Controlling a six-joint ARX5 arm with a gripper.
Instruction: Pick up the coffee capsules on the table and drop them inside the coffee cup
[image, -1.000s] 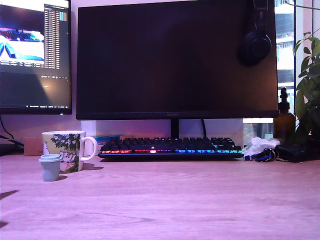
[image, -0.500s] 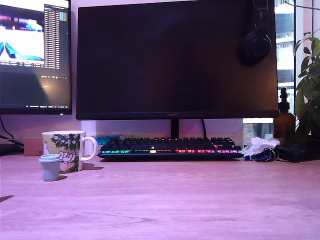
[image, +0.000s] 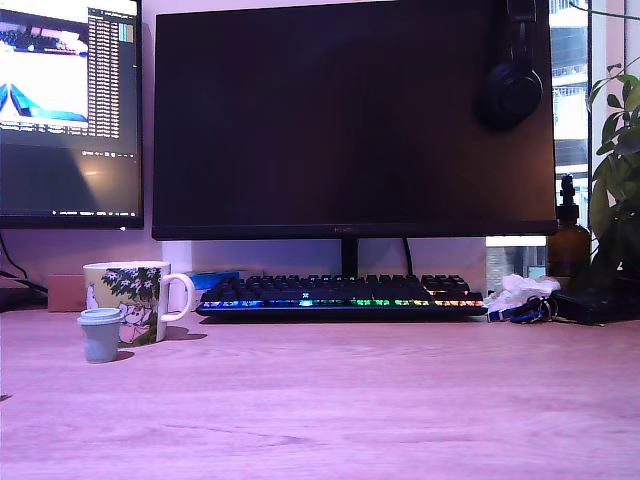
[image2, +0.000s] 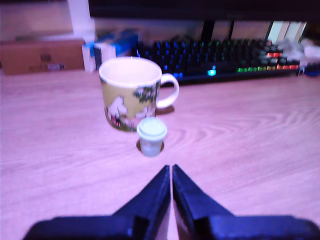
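While the hand (image2: 171, 172) is empty with its fingers nearly together, one capsule (image: 100, 334) waits.
It stands on the counter (image: 380, 400) just before the cup (image: 130, 300).

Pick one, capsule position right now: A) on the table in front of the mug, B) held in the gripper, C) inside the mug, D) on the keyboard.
A: the wrist view shows the blue-grey capsule standing on the table just in front of the mug, with the gripper shut and empty short of it.
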